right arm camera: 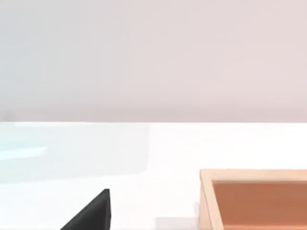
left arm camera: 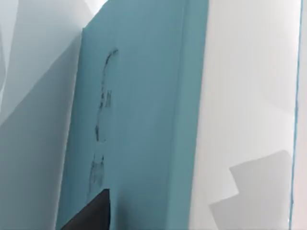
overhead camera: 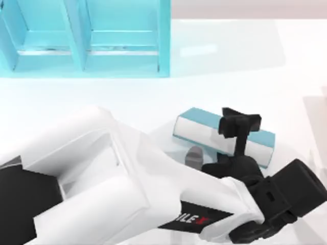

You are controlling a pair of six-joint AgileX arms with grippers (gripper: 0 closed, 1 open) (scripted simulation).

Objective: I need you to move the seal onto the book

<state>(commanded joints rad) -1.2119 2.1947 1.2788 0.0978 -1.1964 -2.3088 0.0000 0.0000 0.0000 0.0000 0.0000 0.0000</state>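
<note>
The teal-blue book (overhead camera: 200, 130) stands tilted on its edge on the white table right of centre, its white page edges facing up and to the front. My left arm reaches across from the lower left, and its black gripper (overhead camera: 240, 123) hangs over the right half of the book. In the left wrist view the book's cover (left arm camera: 139, 120) sits close below the camera with faint dark marks on it. The seal is hidden. A black part of my right gripper (right arm camera: 91, 215) juts in over bare table in the right wrist view.
A large cyan compartment shelf (overhead camera: 87, 41) stands at the back left of the table. A shallow wooden box (right arm camera: 259, 201) sits on the table ahead of the right arm. My left arm's white body (overhead camera: 102, 184) covers the front left.
</note>
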